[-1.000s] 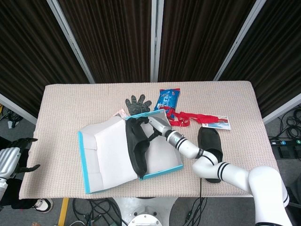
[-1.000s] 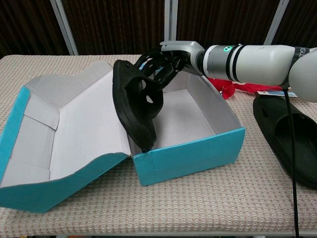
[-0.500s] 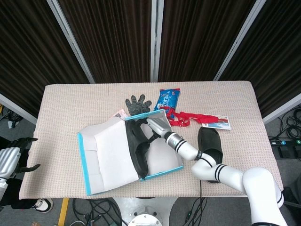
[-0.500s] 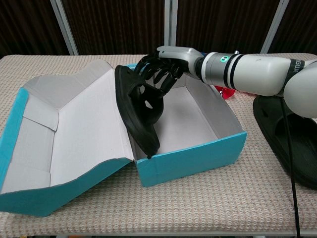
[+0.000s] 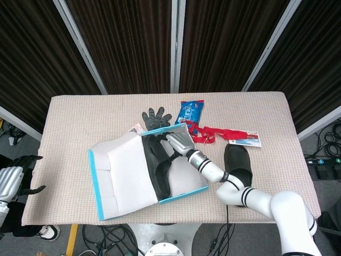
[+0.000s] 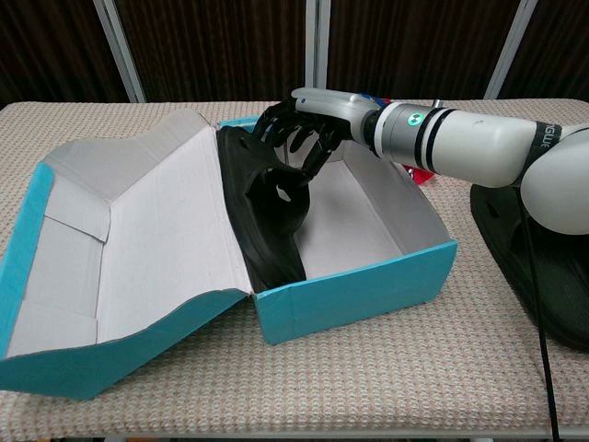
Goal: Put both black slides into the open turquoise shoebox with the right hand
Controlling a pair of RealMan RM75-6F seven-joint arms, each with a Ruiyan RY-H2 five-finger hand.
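The open turquoise shoebox (image 5: 187, 194) (image 6: 361, 287) lies at the table's front, its lid (image 5: 120, 169) (image 6: 120, 241) folded out to the left. One black slide (image 5: 159, 166) (image 6: 269, 221) stands on its edge inside the box, leaning against the hinge side. My right hand (image 5: 173, 143) (image 6: 309, 125) reaches over the box's right wall, its fingers still curled on the slide's strap. The other black slide (image 5: 238, 166) (image 6: 532, 250) lies sole down on the table right of the box, partly under my right forearm. My left hand (image 5: 14, 179) hangs off the table's left edge, holding nothing.
Behind the box lie a black glove (image 5: 156, 118) and a blue snack packet (image 5: 190, 111). A red lanyard (image 5: 217, 132) (image 6: 425, 171) with a card (image 5: 250, 140) lies back right of the box. Dark curtains hang behind the table.
The slide has gone down from above the box's rim to stand inside against the hinge side. My right hand followed it down and left. The box shifted slightly.
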